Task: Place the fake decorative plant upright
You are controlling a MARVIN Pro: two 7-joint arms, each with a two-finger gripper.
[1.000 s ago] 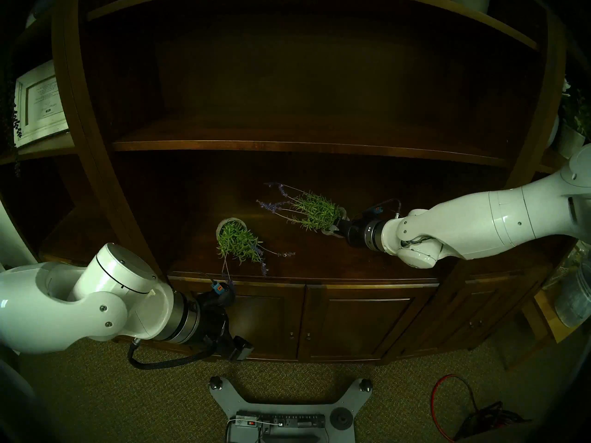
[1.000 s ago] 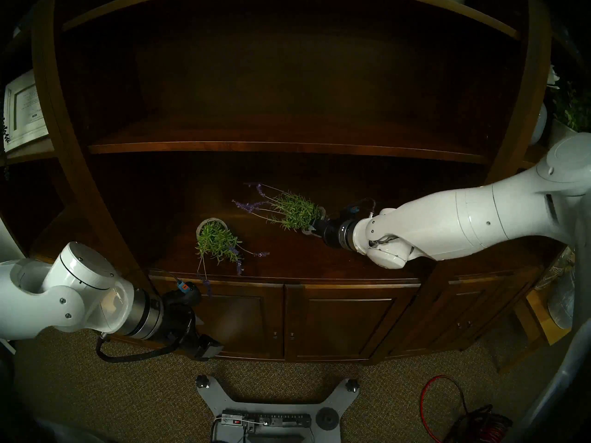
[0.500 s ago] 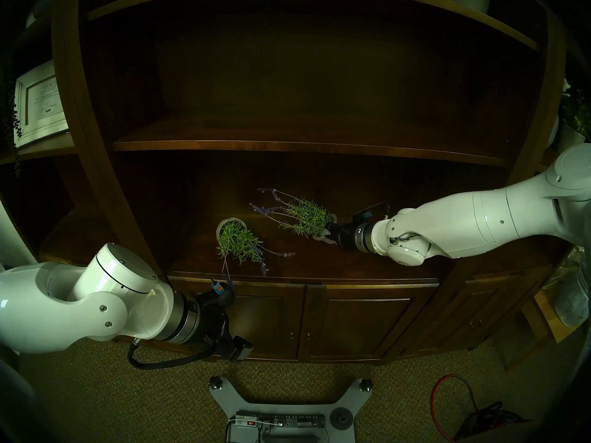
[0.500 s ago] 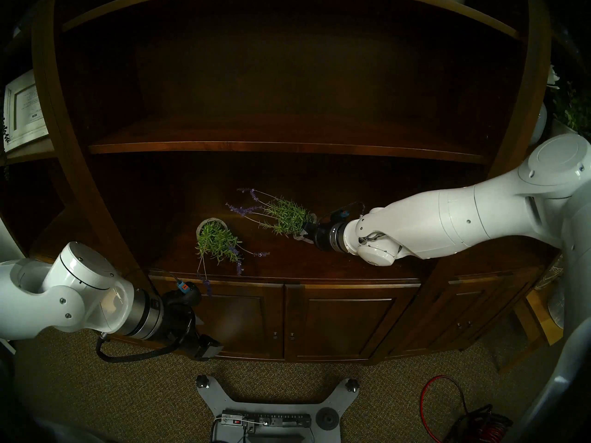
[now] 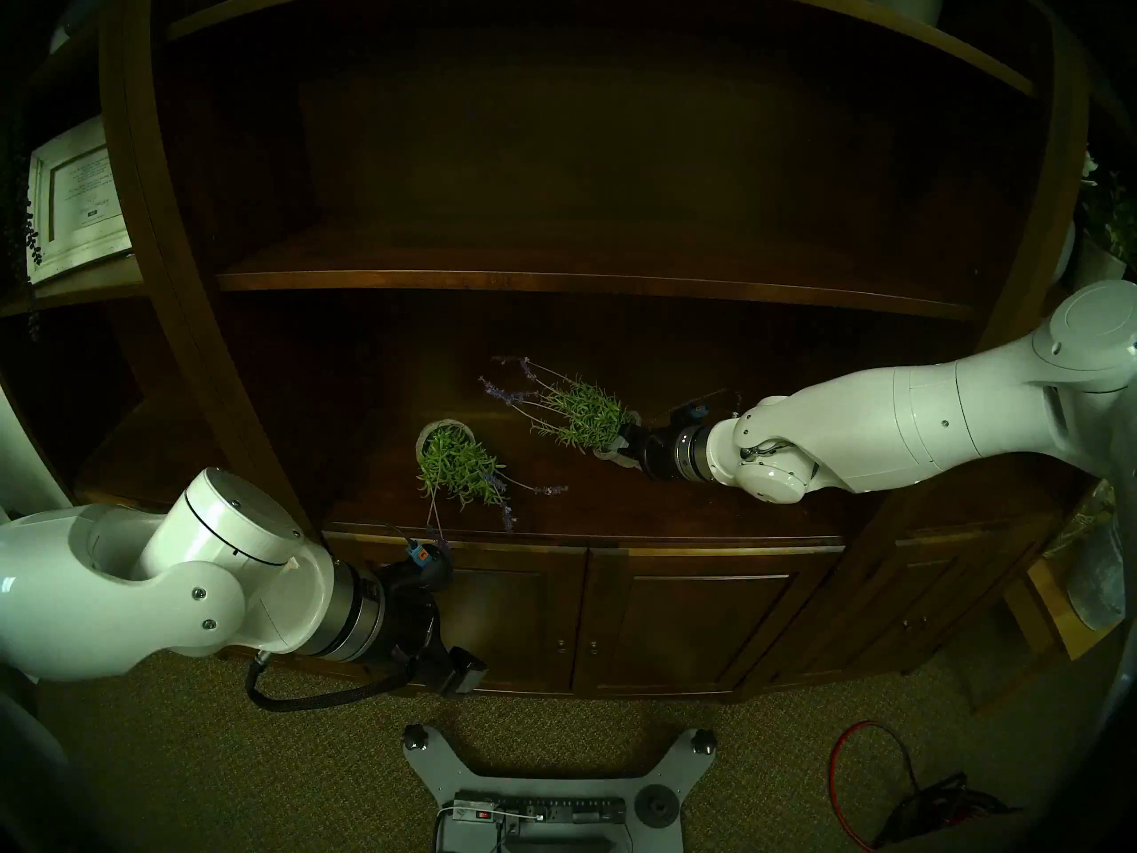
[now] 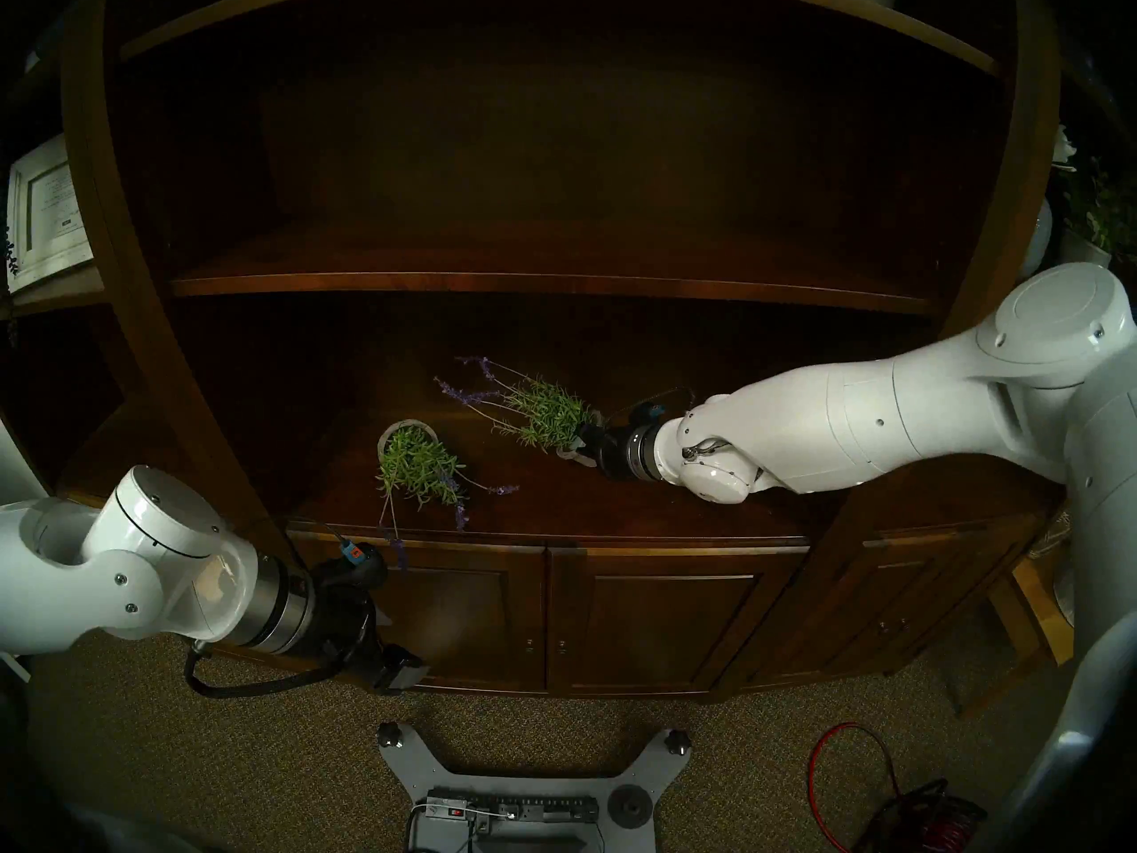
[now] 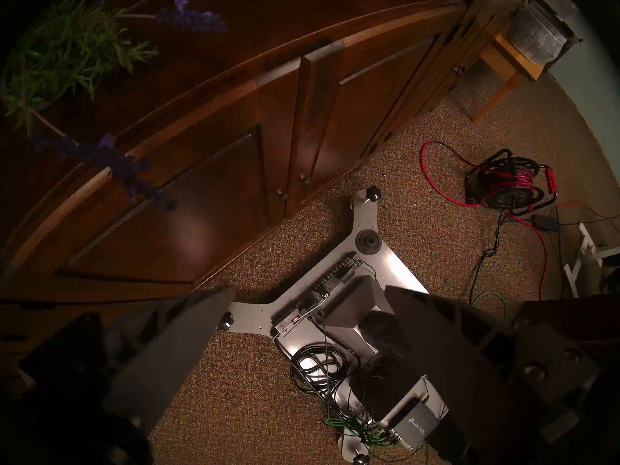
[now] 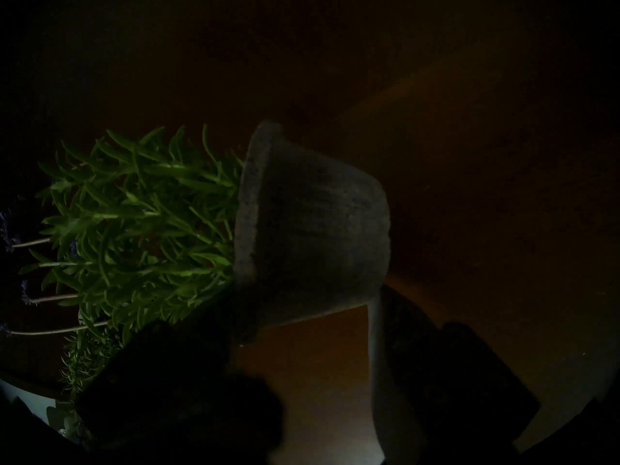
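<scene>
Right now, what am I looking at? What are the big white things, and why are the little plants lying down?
The white things are a robot's two arms. Two pictures come from its head, two from cameras on its wrists. On the dark wooden cabinet lie two fake potted plants, both tipped over. The right gripper is closed on the pot of the right plant, seemingly to stand it up. Its wrist camera shows that grey pot close up, sideways. The left plant lies untouched. The left gripper hangs open and empty in front of the cabinet, over the carpet.
</scene>
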